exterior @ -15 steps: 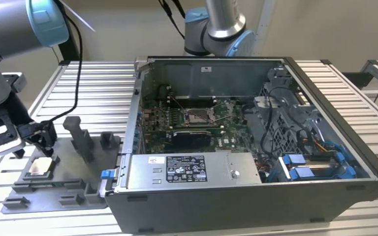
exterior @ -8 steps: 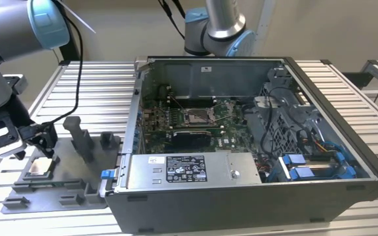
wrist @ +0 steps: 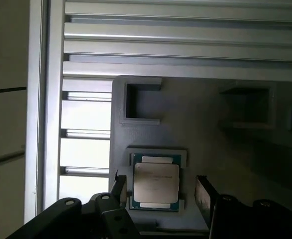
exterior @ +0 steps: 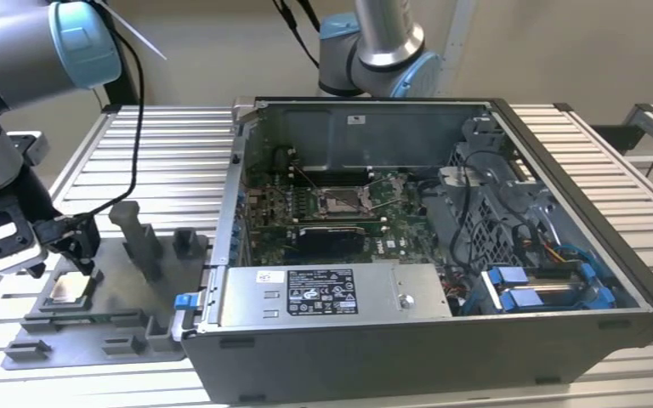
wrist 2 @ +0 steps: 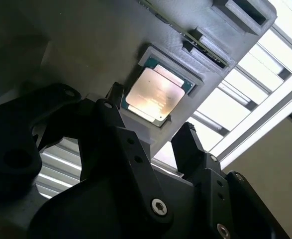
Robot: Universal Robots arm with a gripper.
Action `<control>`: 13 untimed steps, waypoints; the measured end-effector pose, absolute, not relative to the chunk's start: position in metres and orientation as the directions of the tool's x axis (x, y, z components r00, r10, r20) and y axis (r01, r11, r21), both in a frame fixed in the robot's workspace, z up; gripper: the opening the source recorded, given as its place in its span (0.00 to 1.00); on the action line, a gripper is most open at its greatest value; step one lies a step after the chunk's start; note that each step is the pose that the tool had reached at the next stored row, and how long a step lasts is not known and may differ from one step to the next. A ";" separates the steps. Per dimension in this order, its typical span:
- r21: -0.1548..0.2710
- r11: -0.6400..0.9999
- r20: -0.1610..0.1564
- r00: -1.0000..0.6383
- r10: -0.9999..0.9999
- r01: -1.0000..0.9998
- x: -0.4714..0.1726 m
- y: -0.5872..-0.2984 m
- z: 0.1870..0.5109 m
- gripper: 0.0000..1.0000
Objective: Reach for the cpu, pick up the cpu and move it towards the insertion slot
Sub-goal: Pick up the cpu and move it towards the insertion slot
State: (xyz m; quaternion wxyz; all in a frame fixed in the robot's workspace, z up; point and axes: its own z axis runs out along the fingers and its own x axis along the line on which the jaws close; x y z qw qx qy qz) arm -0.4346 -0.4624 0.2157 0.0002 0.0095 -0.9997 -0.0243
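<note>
The cpu (wrist: pixel 155 181), a thin, silver-topped square with a green rim, lies flat in a recess of the grey fixture tray (exterior: pixel 88 344) at the exterior view's left. It is well apart from the insertion slot (exterior: pixel 343 201) inside the open computer case (exterior: pixel 417 357). The gripper (exterior: pixel 61 268) hangs just above it, fingers (wrist: pixel 204 194) spread to either side of the chip, not closed on it. Probably light, stiff and fragile, the chip looks best pinched by opposite edges. The tray sits on a ribbed aluminium bench (exterior: pixel 156 153).

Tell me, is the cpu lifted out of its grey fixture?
No, in the first wrist view the cpu lies in a recess of the grey fixture, the open pincer straddling it.
</note>
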 end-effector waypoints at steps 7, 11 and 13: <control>0.049 0.999 0.000 -1.000 -0.019 -0.019 -0.435 -0.462 0.214 1.00; 0.049 0.999 0.000 -1.000 -0.019 -0.019 -0.435 -0.463 0.211 1.00; 0.049 0.999 0.000 -1.000 -0.019 -0.019 -0.435 -0.463 0.209 1.00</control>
